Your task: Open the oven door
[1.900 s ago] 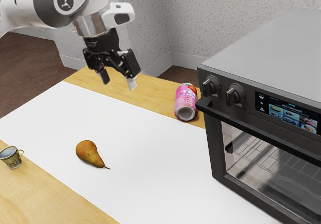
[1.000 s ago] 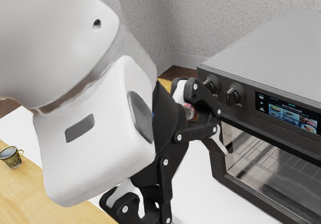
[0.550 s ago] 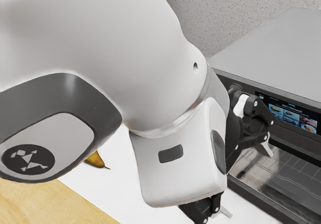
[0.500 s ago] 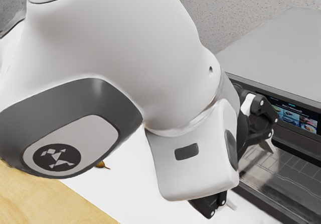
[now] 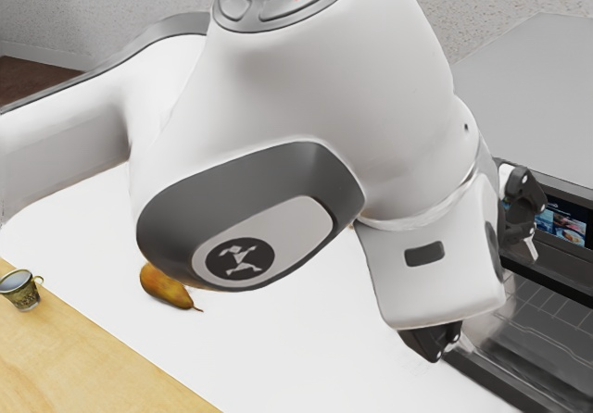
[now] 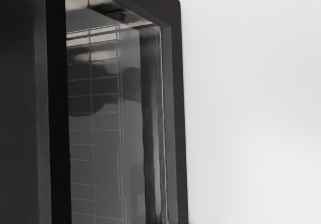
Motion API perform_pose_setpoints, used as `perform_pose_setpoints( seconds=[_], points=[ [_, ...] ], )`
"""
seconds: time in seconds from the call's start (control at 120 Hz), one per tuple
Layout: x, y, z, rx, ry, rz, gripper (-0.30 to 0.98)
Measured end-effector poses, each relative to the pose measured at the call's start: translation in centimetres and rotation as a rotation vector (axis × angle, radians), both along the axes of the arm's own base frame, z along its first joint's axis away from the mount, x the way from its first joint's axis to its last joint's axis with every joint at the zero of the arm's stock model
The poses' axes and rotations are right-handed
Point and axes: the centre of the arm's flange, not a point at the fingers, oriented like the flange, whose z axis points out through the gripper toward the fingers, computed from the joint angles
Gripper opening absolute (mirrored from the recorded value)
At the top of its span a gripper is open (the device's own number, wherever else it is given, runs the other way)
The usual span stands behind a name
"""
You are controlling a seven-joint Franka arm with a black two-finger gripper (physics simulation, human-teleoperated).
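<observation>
The white-and-grey jointed arm [image 5: 315, 89] has swung across the white-topped counter [image 5: 278, 367] to the boxy grey metal oven [image 5: 537, 89], opposite the counter's pale wooden edge [image 5: 93, 367] at the exterior view's lower left. The dark-framed glass oven door [image 5: 545, 325] remains shut. The black two-finger pincer [image 5: 495, 296] is released, spread wide near the long black bar handle [image 5: 567, 285]; whether they touch, I cannot tell. The approach seems nearly done, the pull still ahead.
</observation>
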Motion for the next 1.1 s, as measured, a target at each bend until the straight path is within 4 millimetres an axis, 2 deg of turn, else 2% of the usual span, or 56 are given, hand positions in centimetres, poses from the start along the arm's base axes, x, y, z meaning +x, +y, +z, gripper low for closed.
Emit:
perform_pose_setpoints(
  seconds=[0.217,0.4,0.633,0.75,0.833,0.883,0.908,0.917,0.925,0.942,0.958,0.967,0.975,0.983,0.992,1.0,1.017,1.033,1.042,1.05,1.058,1.067,1.075,1.083,1.1],
  points=[
    [1.9,-0.7,-1.3,0.002,0.017,-0.013,0.69],
    [3.2,-0.4,-2.3,0.014,0.026,-0.009,0.69],
    [4.3,0.4,-2.7,0.021,0.025,0.005,0.69],
    [4.1,0.4,-3.1,0.030,0.029,0.005,0.69],
    [3.7,0.4,-4.4,0.051,0.044,0.005,0.72],
    [2.3,1.3,-5.0,0.081,0.039,0.021,0.67],
    [0.9,2.5,-4.8,0.104,0.023,0.041,0.64],
    [0.0,2.9,-4.6,0.113,0.013,0.050,0.62],
    [-1.8,3.5,-3.9,0.128,-0.011,0.062,0.59],
    [-6.8,2.4,-2.8,0.150,-0.062,0.034,0.60],
    [-13.9,0.8,-1.1,0.164,-0.135,-0.024,0.61],
    [-18.1,0.0,-0.1,0.166,-0.182,-0.057,0.61],
    [-23.1,-1.0,1.2,0.167,-0.243,-0.099,0.61],
    [-28.2,-1.5,2.9,0.161,-0.313,-0.136,0.62],
    [-32.8,-1.5,5.4,0.142,-0.393,-0.157,0.62],
    [-36.7,-1.0,7.9,0.116,-0.466,-0.164,0.63],
    [-42.4,1.0,12.4,0.063,-0.576,-0.150,0.63],
    [-44.6,3.8,16.6,0.008,-0.637,-0.092,0.64],
    [-43.7,5.6,18.9,-0.021,-0.643,-0.038,0.64],
    [-42.0,7.7,21.0,-0.048,-0.636,0.023,0.64],
    [-38.4,10.2,23.4,-0.088,-0.602,0.096,0.65],
    [-35.0,12.7,25.1,-0.118,-0.569,0.165,0.65],
    [-30.9,15.4,26.4,-0.146,-0.524,0.241,0.65],
    [-27.2,18.0,27.1,-0.165,-0.484,0.313,0.65],
    [-19.3,22.8,27.0,-0.188,-0.389,0.453,0.65]
  ],
)
